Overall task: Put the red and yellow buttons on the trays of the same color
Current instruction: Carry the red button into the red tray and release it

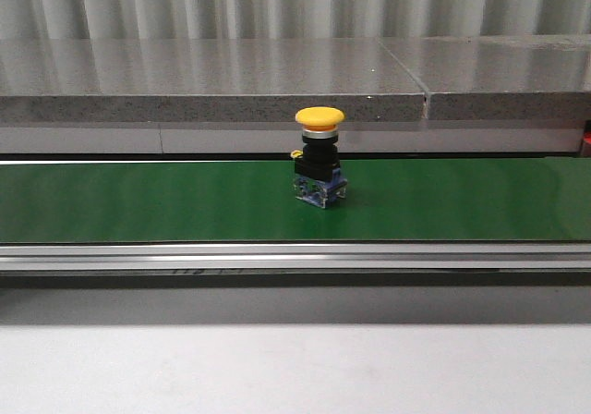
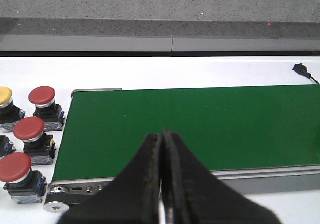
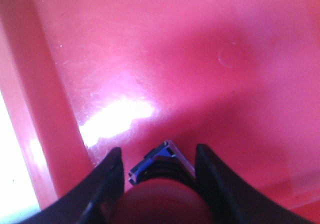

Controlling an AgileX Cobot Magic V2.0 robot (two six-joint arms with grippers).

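Observation:
A yellow button [image 1: 319, 155] with a black body stands upright on the green conveyor belt [image 1: 138, 201] in the front view. Neither gripper shows there. My left gripper [image 2: 162, 134] is shut and empty above the belt's near edge. Three red buttons [image 2: 29, 129] and one yellow button [image 2: 4, 95] stand on the white table beside the belt's end. My right gripper [image 3: 159, 150] is shut on a red button [image 3: 160, 199], its fingers on either side of the cap, low over the floor of the red tray [image 3: 200, 59]. No yellow tray is in view.
The red tray's wall [image 3: 45, 134] rises close beside my right gripper. A grey stone ledge [image 1: 212, 81] runs behind the belt. A metal rail [image 1: 295, 257] borders the belt's front. A black cable end [image 2: 300, 70] lies on the table beyond the belt.

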